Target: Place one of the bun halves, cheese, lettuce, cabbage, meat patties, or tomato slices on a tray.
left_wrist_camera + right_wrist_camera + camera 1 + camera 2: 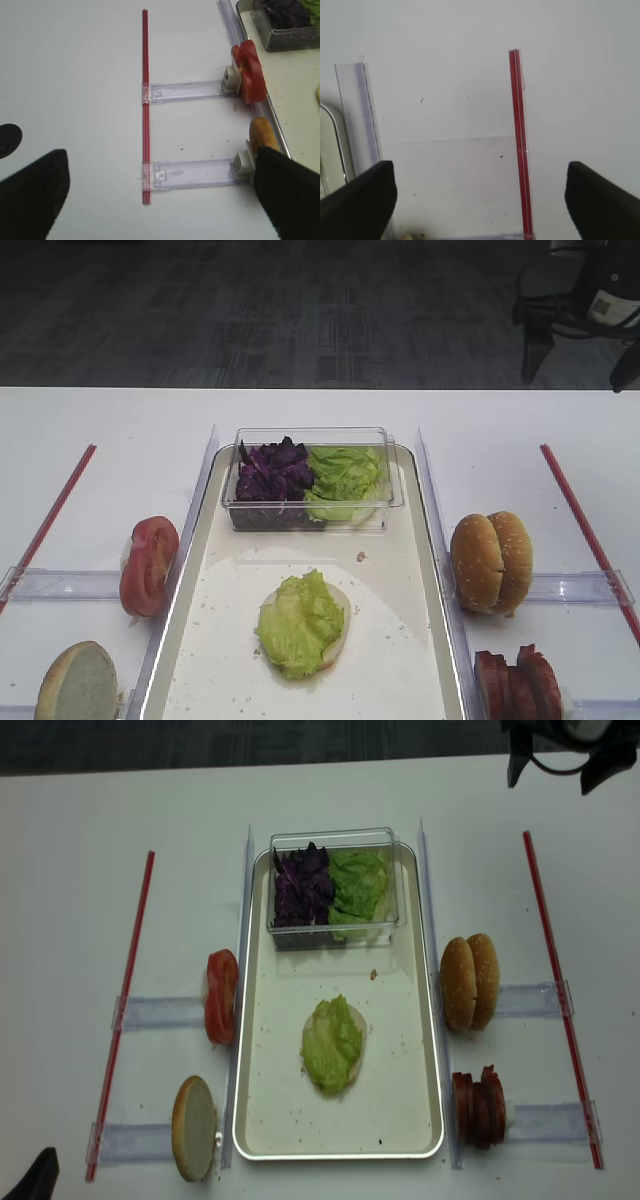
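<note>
Two layers are already sitting mid-tray: a bun half with a ruffled lettuce leaf draped over it, so any next layer is going on top of something soft and springy. The tomato slices are standing on edge just outside the tray's left rim; they are looking wet and slick, soft enough to bruise, so I am judging a light pinch across the flat faces of the outermost slice best, not the thin rim. The meat patties are lining up on edge off the right rim, thicker and firmer, probably the easiest grab, again across the faces. The sesame bun halves beside them are looking light and squashy, calling for a gentle wide grip, and another cut half is leaning at the near left. The cabbage shreds are heaped in the clear box at the far end of the tray next to more lettuce; loose and feather-light, they are likely scattering unless scooped from above. The right end effector is hanging fully spread over bare table near a red strip, gripping nothing. The left end effector is likewise gaping wide and empty, looking down at the tomato and the cut bun half on their clear holders.
</note>
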You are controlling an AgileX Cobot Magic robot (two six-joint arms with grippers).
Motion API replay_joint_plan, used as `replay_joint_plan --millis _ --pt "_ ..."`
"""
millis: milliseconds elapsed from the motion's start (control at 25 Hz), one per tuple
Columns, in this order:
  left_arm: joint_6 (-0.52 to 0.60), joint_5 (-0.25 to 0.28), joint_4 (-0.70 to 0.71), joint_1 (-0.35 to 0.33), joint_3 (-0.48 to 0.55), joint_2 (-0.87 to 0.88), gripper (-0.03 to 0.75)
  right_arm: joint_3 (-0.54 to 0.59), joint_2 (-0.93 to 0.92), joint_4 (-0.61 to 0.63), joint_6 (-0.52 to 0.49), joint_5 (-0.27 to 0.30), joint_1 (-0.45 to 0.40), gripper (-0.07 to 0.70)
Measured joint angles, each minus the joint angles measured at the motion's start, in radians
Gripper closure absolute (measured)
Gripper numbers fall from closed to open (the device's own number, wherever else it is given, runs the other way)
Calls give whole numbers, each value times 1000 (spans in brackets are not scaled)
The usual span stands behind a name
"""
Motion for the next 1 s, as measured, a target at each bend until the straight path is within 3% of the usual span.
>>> replay_joint_plan --millis 320,800,1000 --pt "0 0 0 0 0 0 26 297 -191 -38 -5 -7 0 -60" --pt "0 0 0 0 0 0 26 799 -626 -39 -12 -152 0 -60" --pt "0 0 0 0 0 0 26 984 -826 -39 -21 -187 0 -60"
